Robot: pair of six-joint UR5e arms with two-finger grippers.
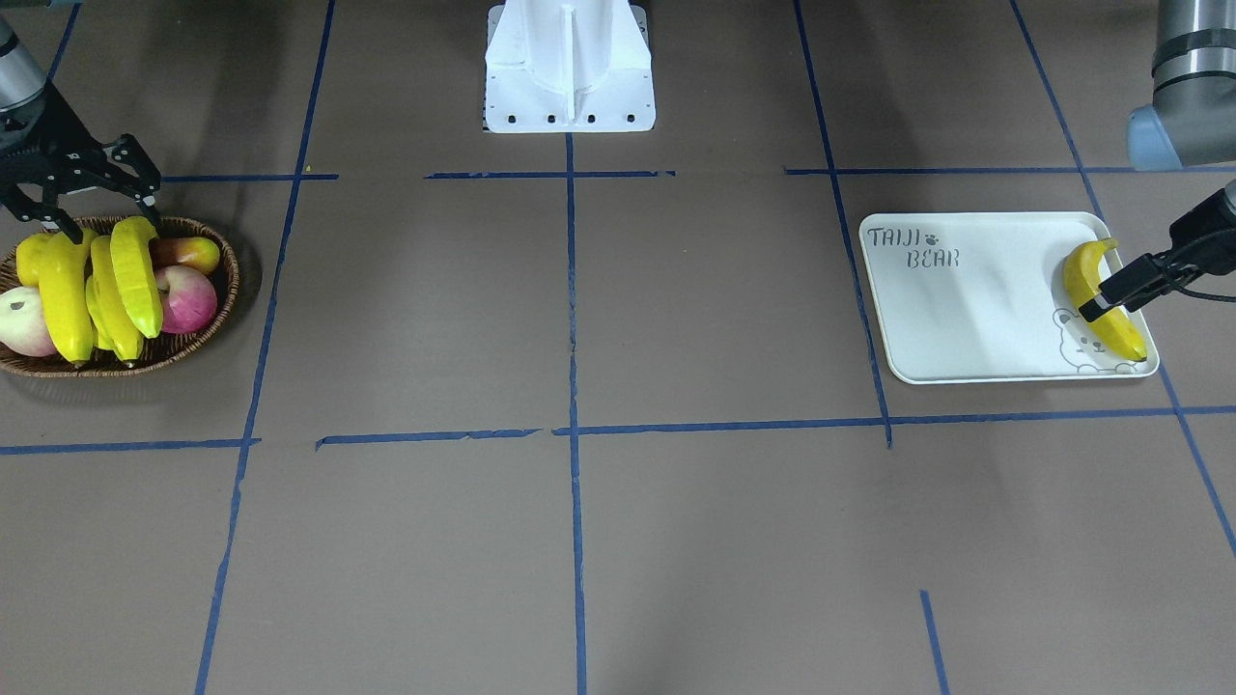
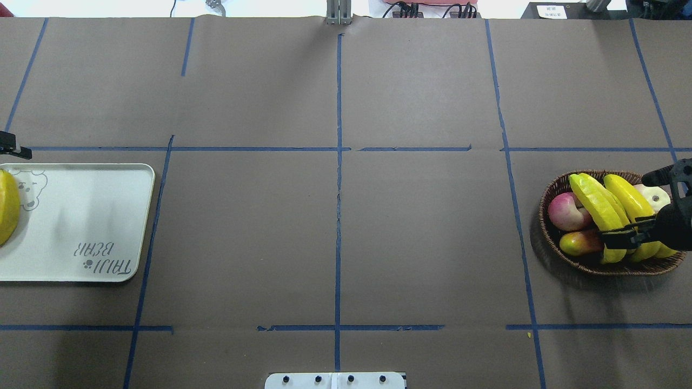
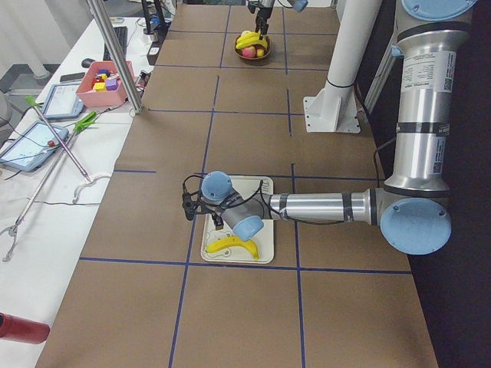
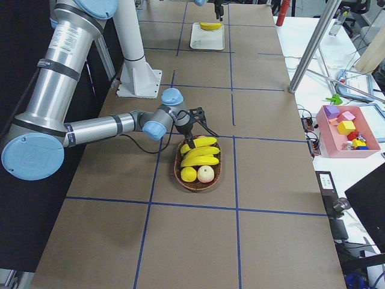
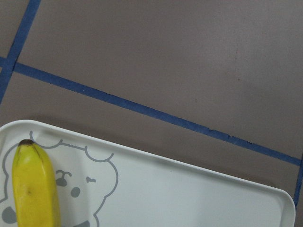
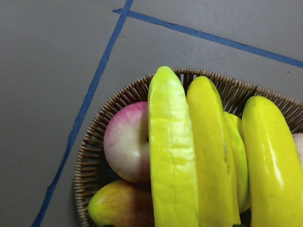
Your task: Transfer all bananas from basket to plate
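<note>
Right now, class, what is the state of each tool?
Left tool: appears open, holding nothing, above the banana lying on the plate.
Right tool: open, empty, over the bananas in the basket.

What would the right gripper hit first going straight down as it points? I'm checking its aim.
Probably the long yellow bananas heaped in the oval dark-brown wicker basket; the right gripper's height above them is unclear.
</note>
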